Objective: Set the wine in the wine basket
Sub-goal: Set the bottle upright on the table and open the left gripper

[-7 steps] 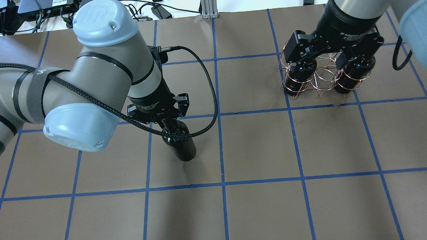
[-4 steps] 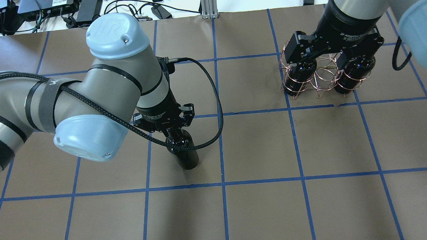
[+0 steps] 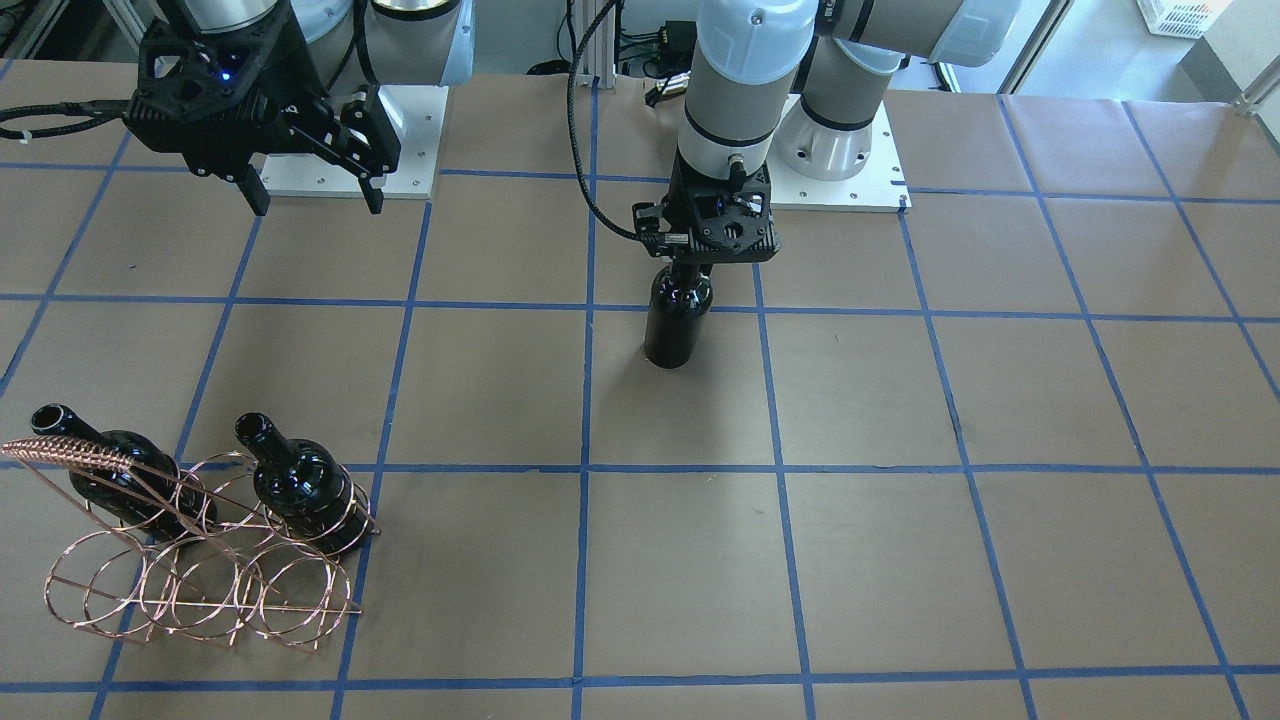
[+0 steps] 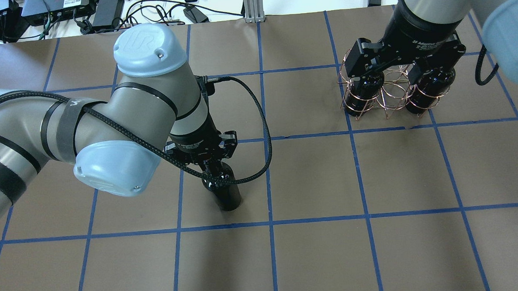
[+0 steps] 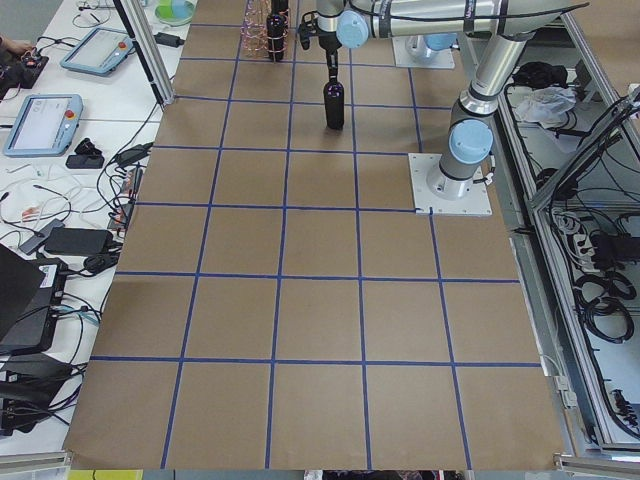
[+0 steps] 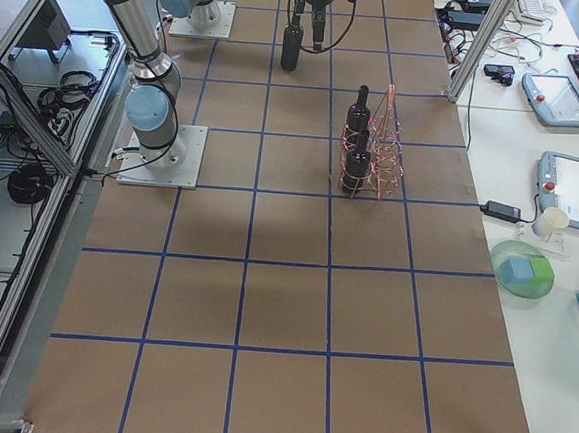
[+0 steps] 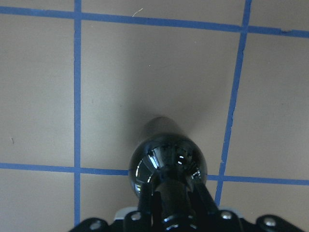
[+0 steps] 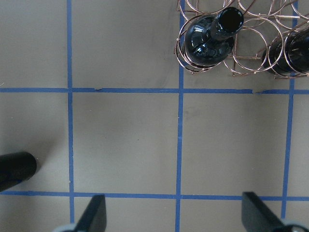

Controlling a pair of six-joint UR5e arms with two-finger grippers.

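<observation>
Overhead, reading the brown paper-covered table (image 4: 316, 248) with its blue tape grid as a dial, the left gripper (image 4: 208, 160) comes first, at about 8 o'clock and close to the centre. It points straight down, its jaws drawn in tight on the long neck of a glossy near-black glass wine bottle (image 4: 224, 190), which stands upright beneath it. The left wrist view looks down past the clamped neck onto the bottle's rounded shoulder. Whether the base touches the paper, I cannot tell. A black braided cable (image 4: 260, 119) loops from that wrist round the bottle's 3 o'clock side. From the bottle, the rose-gold wire wine basket (image 4: 392, 97) lies well apart toward 2 o'clock. It stands on the paper with two more dark glass bottles (image 3: 295, 485) upright in it, one at each end of a row of rings, necks up. Its slanted coil-wrapped handle (image 3: 60, 452) passes just beside one neck. The right gripper (image 4: 402, 67) hangs high, off to one side of the basket, jaws spread wide and gripping nothing. In its own wrist view the basket sits at about 1 o'clock, with bare paper between the fingertips (image 8: 94, 215).
</observation>
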